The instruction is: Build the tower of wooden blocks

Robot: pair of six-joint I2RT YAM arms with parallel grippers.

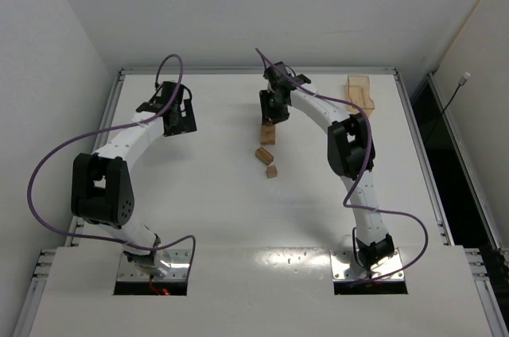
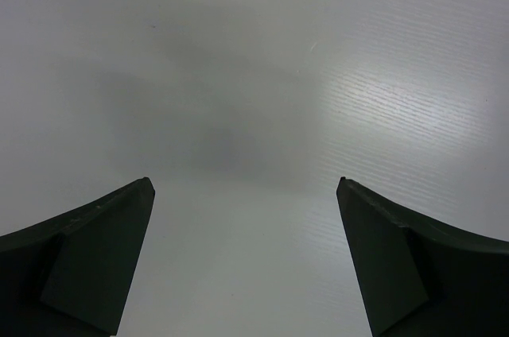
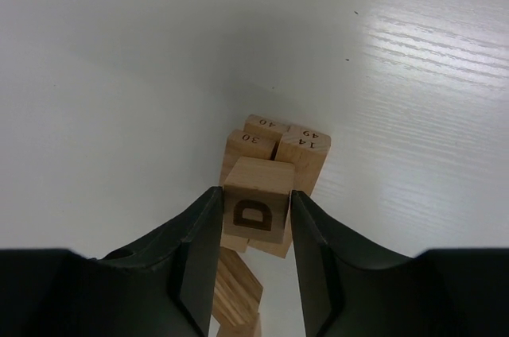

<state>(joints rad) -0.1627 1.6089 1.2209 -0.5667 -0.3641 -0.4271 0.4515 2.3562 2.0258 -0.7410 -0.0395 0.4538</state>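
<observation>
- The white flat table (image 1: 207, 194) fills the overhead view, with two white-and-black robot arms bolted at its near edge.
- On the left, the left gripper (image 1: 176, 114) hangs over bare table, well apart from any block. Its wrist view shows its two dark fingers (image 2: 95, 249) spread wide with nothing between them.
- Near the table's middle, two loose light-tan wooden blocks lie apart from each other. One is the tilted oblong block (image 1: 263, 155), and the small cube (image 1: 272, 171) sits nearer the arm bases.
- Just beyond them stands the narrow stack of light-tan wooden blocks (image 1: 268, 133). This is the tower, set toward the far middle of the table.
- In the right wrist view, the stack's (image 3: 278, 150) top blocks show the stamped numbers 30, 40, 14 and 49.
- The right gripper (image 1: 274, 110) hovers directly over the stack.
- Its dark fingers (image 3: 199, 234) pinch a light-tan wooden cube stamped with a dark letter D (image 3: 256, 208) by two opposite sides.
- That cube sits over the stack's far end. Whether it touches the blocks beneath cannot be told.
- At the far right corner lies a flat pale-wood tray (image 1: 359, 92), well apart from the stack.
</observation>
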